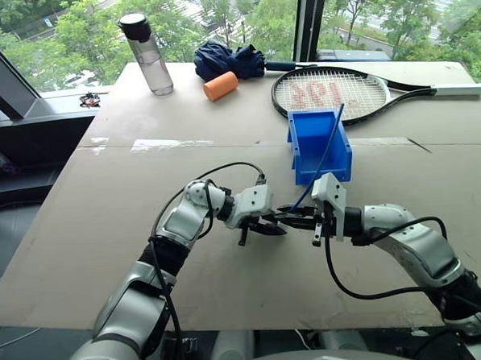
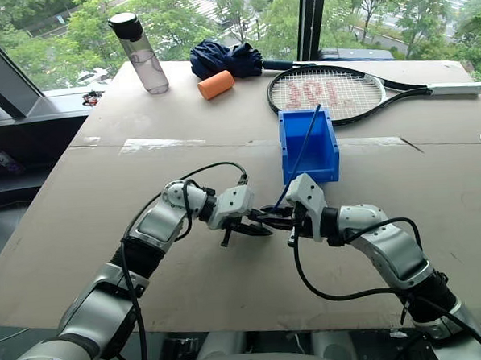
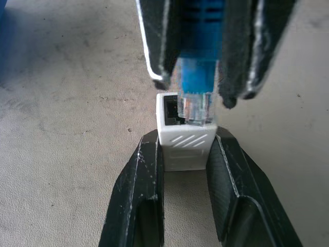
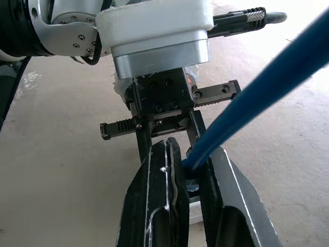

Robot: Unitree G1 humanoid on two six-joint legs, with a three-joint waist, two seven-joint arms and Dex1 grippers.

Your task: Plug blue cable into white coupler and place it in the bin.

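Left wrist view puts us mid-insertion: our left gripper (image 3: 185,149) clamps the white coupler (image 3: 184,138), and our right gripper (image 3: 205,90) pinches the blue cable (image 3: 198,62) just behind its clear plug, whose tip sits at the socket mouth, not seated. Both hover above the bench (image 1: 106,227), near the bin (image 1: 319,148). Seating and binning remain. We count one cable, one coupler, one bin.
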